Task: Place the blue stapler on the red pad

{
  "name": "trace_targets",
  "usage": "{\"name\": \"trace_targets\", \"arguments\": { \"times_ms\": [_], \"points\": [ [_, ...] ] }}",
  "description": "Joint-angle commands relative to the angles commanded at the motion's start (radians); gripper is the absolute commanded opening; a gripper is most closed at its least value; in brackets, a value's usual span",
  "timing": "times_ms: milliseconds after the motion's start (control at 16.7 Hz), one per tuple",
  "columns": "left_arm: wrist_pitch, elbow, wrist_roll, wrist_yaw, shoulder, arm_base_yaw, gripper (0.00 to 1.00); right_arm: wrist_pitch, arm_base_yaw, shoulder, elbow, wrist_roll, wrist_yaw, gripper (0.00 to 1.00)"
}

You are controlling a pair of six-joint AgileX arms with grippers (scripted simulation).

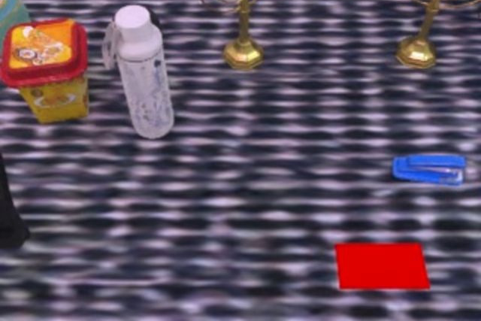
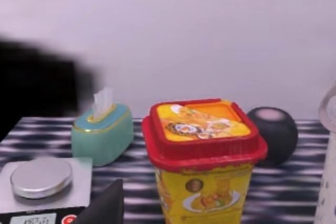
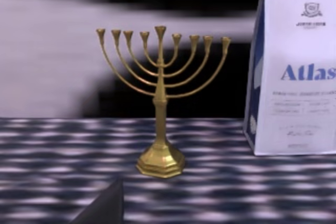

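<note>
The blue stapler (image 1: 429, 169) lies flat on the striped table at the right side, its length running left to right. The red pad (image 1: 382, 266) lies flat closer to the front edge, slightly left of the stapler and apart from it. Nothing rests on the pad. Neither thing shows in the wrist views. My left arm (image 1: 10, 216) is a dark shape at the table's left edge, far from both. My right arm is outside the top view, and only a dark corner of my right gripper (image 3: 102, 208) shows in its wrist view.
At the back left stand a yellow tub with a red-rimmed lid (image 1: 45, 65) and a white bottle (image 1: 143, 73). Two brass candelabra (image 1: 243, 43) (image 1: 418, 43) stand along the back. The wrist views also show a teal tissue box (image 2: 102, 132), a scale (image 2: 42, 182), a black ball (image 2: 273, 135) and a white bag (image 3: 296, 66).
</note>
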Motion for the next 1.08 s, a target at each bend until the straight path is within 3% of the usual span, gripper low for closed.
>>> {"name": "trace_targets", "arguments": {
  "times_ms": [240,480,1080],
  "points": [
    [0.000,0.000,0.000,0.000,0.000,0.000,1.00,-0.022,0.005,0.030,0.029,-0.024,-0.001,1.00],
    [0.000,0.000,0.000,0.000,0.000,0.000,1.00,-0.148,0.026,0.218,0.207,-0.157,-0.003,1.00],
    [0.000,0.000,0.000,0.000,0.000,0.000,1.00,-0.706,0.108,1.231,0.977,-0.736,0.002,1.00]
  ]
}}
